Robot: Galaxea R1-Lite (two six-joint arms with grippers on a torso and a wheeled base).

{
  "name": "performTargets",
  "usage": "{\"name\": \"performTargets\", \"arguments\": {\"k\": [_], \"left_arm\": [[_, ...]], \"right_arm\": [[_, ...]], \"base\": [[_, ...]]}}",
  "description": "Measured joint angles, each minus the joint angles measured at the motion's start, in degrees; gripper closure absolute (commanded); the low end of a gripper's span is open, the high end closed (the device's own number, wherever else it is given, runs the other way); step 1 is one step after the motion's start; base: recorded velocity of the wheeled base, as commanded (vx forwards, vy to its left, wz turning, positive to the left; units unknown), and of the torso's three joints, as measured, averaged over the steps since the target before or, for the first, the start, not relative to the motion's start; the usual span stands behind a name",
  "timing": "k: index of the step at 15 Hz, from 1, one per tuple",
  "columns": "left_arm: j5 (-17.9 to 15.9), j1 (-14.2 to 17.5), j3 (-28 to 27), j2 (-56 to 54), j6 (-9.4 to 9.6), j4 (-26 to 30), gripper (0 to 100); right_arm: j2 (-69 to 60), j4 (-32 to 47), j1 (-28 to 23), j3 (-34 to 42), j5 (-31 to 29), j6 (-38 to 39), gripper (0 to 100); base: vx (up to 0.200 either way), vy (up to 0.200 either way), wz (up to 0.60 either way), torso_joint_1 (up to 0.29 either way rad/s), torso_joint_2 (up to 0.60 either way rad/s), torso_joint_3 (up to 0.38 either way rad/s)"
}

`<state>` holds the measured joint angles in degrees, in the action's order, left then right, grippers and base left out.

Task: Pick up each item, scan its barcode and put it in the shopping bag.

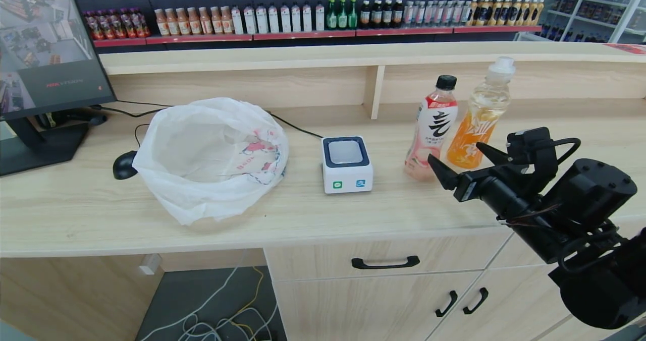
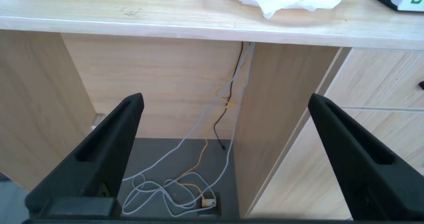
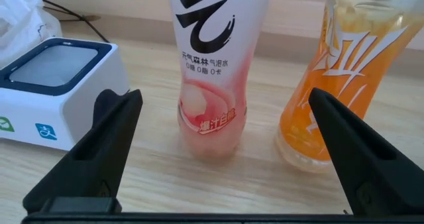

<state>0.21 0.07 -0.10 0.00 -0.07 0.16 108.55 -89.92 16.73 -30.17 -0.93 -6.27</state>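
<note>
A pink drink bottle (image 1: 431, 126) with a black cap stands upright on the wooden counter, and an orange drink bottle (image 1: 479, 114) with a white cap stands just to its right. My right gripper (image 1: 464, 160) is open, hovering just in front of the two bottles; in the right wrist view the pink bottle (image 3: 209, 71) sits between its fingers (image 3: 99, 164) but further ahead, with the orange bottle (image 3: 344, 85) beside it. The white barcode scanner (image 1: 347, 164) sits mid-counter. The open white shopping bag (image 1: 212, 154) lies to its left. My left gripper (image 2: 225, 158) is open in front of the counter edge.
A monitor (image 1: 45, 43) on a stand and a black mouse (image 1: 123, 164) occupy the counter's left end, with cables behind the bag. A raised wooden shelf (image 1: 353, 58) runs along the back. Drawers with black handles (image 1: 386, 263) are below, and loose cables (image 2: 192, 177) lie on the floor.
</note>
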Motion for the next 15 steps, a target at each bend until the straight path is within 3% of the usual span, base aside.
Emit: {"name": "performTargets", "arguments": {"k": [4, 15], "left_arm": [[0.01, 0.00, 0.00, 0.00, 0.00, 0.00, 0], [0.01, -0.02, 0.00, 0.00, 0.00, 0.00, 0]], "right_arm": [[0.94, -0.02, 1.74, -2.07, -4.57, 0.13, 0], [3.67, -0.02, 3.56, -6.21, -6.92, 0.13, 0]], "base": [[0.000, 0.000, 0.00, 0.000, 0.00, 0.000], [0.000, 0.000, 0.00, 0.000, 0.00, 0.000]]}}
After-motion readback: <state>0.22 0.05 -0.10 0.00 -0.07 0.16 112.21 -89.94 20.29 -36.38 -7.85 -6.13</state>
